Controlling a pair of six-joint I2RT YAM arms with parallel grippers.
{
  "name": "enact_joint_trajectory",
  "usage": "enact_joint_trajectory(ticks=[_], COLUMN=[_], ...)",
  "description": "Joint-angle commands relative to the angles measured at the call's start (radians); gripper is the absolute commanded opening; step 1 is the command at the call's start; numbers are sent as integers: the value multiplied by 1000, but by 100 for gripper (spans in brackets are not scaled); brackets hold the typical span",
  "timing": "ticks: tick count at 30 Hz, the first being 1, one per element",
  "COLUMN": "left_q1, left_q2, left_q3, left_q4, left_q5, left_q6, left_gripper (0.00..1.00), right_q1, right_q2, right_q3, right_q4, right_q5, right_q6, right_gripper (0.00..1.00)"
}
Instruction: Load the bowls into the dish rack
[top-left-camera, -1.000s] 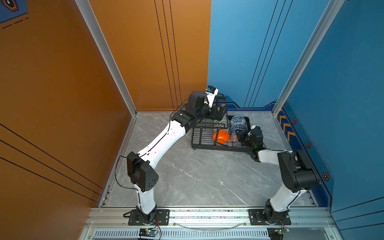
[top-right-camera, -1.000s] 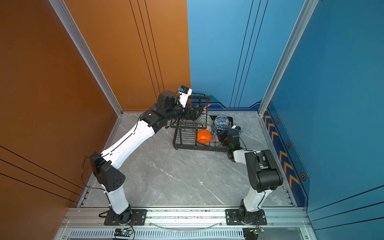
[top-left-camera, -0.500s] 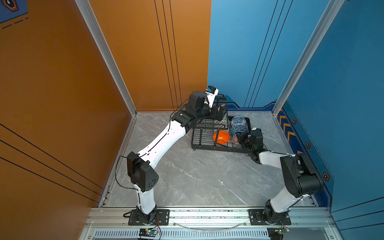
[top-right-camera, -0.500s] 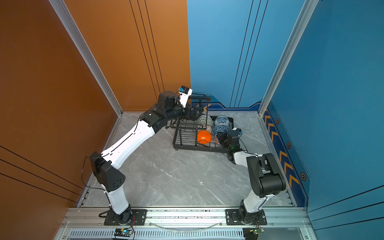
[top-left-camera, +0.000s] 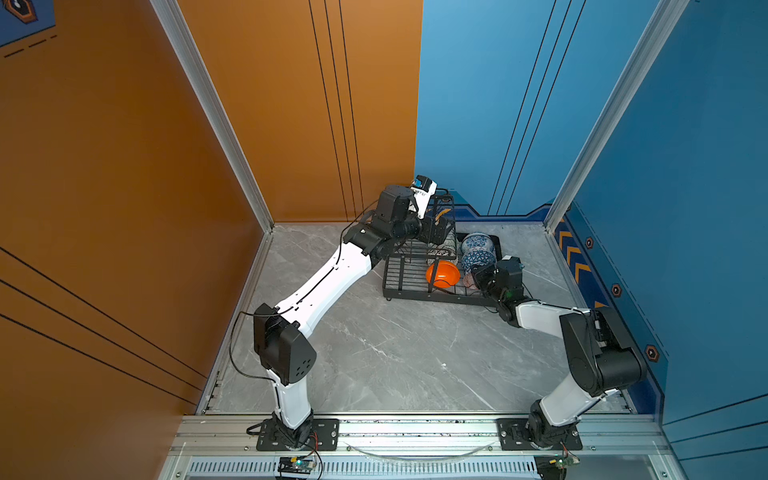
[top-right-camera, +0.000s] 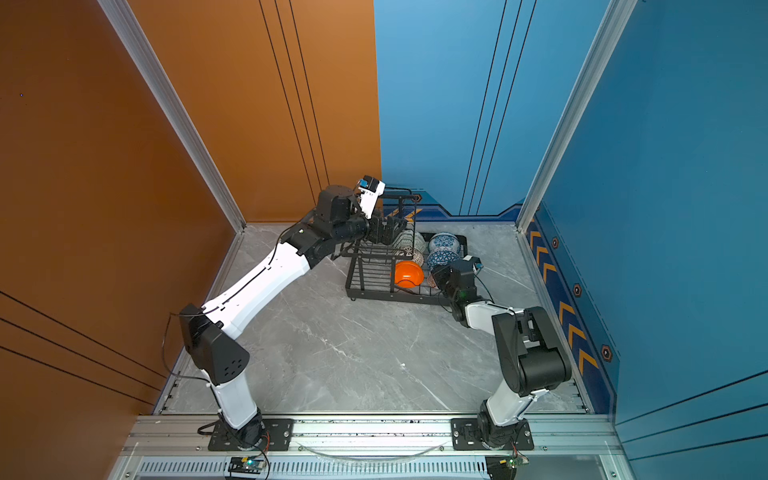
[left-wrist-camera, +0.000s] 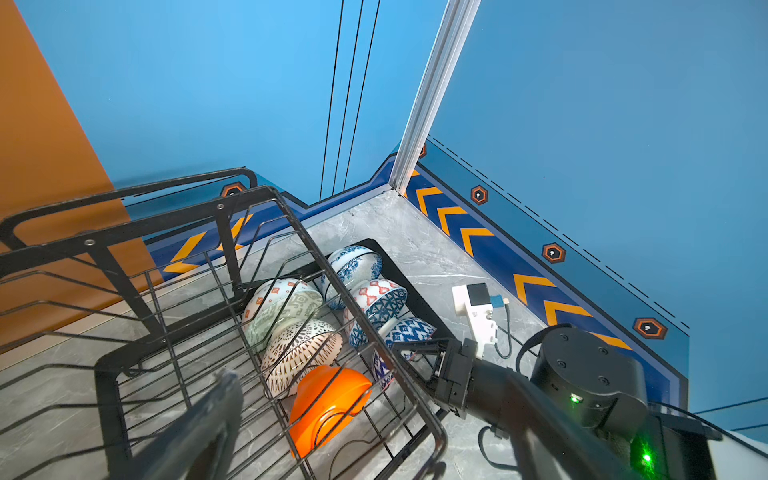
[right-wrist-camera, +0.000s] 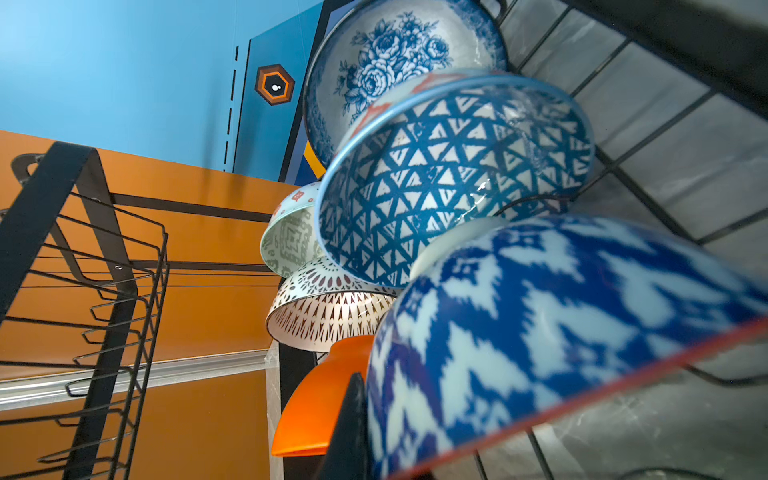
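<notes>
The black wire dish rack (top-left-camera: 405, 286) stands at the back of the grey floor. Several bowls lean in its base tray: the plain orange one (top-left-camera: 443, 274), the blue-floral one (top-left-camera: 478, 241), the blue triangle one (left-wrist-camera: 380, 303), the pale-green one (left-wrist-camera: 286, 307) and the dark-lattice one (left-wrist-camera: 303, 353). My right gripper (top-left-camera: 477, 277) is shut on the rim of a blue-and-white bowl with a red edge (right-wrist-camera: 540, 324), tilted in the tray beside the orange bowl. One finger (right-wrist-camera: 351, 424) shows against its outside. My left gripper (top-right-camera: 390, 230) hangs open over the upper basket (left-wrist-camera: 266, 266), holding nothing.
The blue back wall and the right wall with its chevron strip (top-left-camera: 575, 257) stand close behind and beside the rack. The orange wall (top-left-camera: 124, 208) closes the left side. Bare grey floor (top-left-camera: 395, 353) stretches from the rack to the front rail.
The right arm's elbow has sunk slightly and its gripper has edged toward the rack with the bowl. The left arm has not moved.
</notes>
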Motion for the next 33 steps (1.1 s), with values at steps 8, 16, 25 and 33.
enact_joint_trajectory(ticks=[8,16,25,33], left_q1=[-15,-16,-15,-14], left_q2=[-46,-46,-40,-29], left_q3=[-11,-9,1,10], left_q4=[-10,-9,-10,-3], left_q5=[2,-2,-5,-4], left_q6=[31,37,38,34], left_gripper=[98,98,98,98], right_q1=[10,8,4,-4], right_q2=[33,33,27,21], right_q3=[-9,8,38,56], right_q4=[-191,-209,-236,-244], right_q5=[21,18,14,7], right_q6=[-18,-20,-35,-45], right_gripper=[15,18,21,28])
